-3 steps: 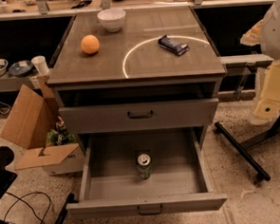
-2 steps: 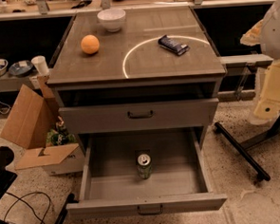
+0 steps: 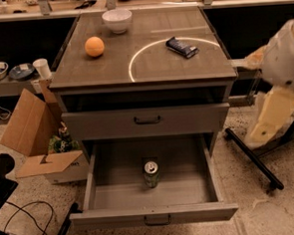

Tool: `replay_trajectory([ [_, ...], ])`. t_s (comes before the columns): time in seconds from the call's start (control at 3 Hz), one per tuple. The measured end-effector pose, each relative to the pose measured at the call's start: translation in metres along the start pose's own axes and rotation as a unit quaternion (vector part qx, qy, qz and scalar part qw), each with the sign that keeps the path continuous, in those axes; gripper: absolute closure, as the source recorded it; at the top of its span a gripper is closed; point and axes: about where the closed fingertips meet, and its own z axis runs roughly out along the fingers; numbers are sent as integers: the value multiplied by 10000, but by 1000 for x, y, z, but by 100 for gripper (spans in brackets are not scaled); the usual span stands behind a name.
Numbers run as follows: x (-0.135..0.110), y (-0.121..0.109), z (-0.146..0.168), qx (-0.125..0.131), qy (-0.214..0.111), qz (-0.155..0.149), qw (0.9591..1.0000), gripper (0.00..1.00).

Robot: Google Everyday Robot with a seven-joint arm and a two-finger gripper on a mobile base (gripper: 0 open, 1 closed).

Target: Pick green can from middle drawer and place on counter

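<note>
Green can [image 3: 151, 173] stands upright at lower centre of frame in the open middle drawer [image 3: 182, 162]; tool [image 3: 269, 116] at right edge, well apart, state indeterminable.

Matt grey metal on the wide shallow middle drawer [image 3: 186, 192], floor smooth and dull. Glossy green metal on the small green can [image 3: 151, 175], with a bright silver top. Smooth grey-brown flat desk [image 3: 154, 69], faintly sheened. Shiny dark blue snack wrapper [image 3: 181, 46]. Smooth white bowl [image 3: 117, 20]. Dull brown cardboard box [image 3: 30, 124]. Looks like matt cream plastic on the gripper [image 3: 267, 119], right of the cabinet.
</note>
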Motion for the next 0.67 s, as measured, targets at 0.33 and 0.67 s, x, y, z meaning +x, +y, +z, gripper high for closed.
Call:
replay_trajectory([
  [0.33,7,54,109,-693,-1245,369,9891,0],
  [0.67,1,92,172,-944,-2117,603,9709,0],
])
